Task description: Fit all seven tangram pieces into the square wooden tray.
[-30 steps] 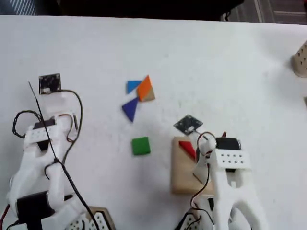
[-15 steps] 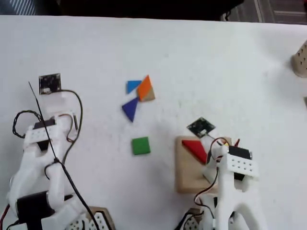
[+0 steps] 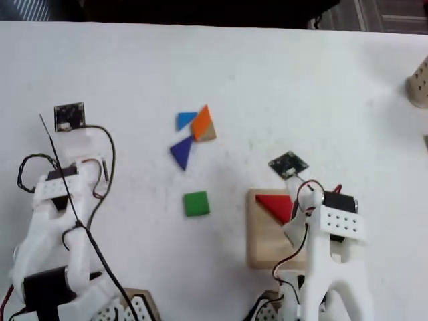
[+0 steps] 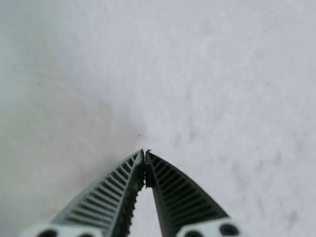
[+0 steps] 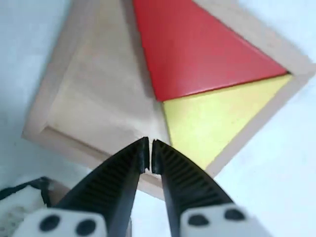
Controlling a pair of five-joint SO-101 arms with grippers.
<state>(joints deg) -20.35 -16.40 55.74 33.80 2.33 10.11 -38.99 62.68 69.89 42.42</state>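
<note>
Several loose pieces lay on the table (image 3: 334,87) in the high view: a green square (image 3: 196,203) left of the wooden tray (image 3: 263,246), with a dark blue triangle (image 3: 181,152), light blue piece (image 3: 185,120) and orange parallelogram (image 3: 202,122) clustered farther off. A red triangle (image 3: 276,206) sat in the tray at near right, the right arm (image 3: 331,261) above it.

Left wrist view: left gripper (image 4: 144,170) closed tight, empty, over bare table.

Right wrist view: right gripper (image 5: 149,157) pinched to a sliver, holding nothing, above the tray's rim. Red triangle touched yellow triangle (image 5: 207,123) inside.
</note>
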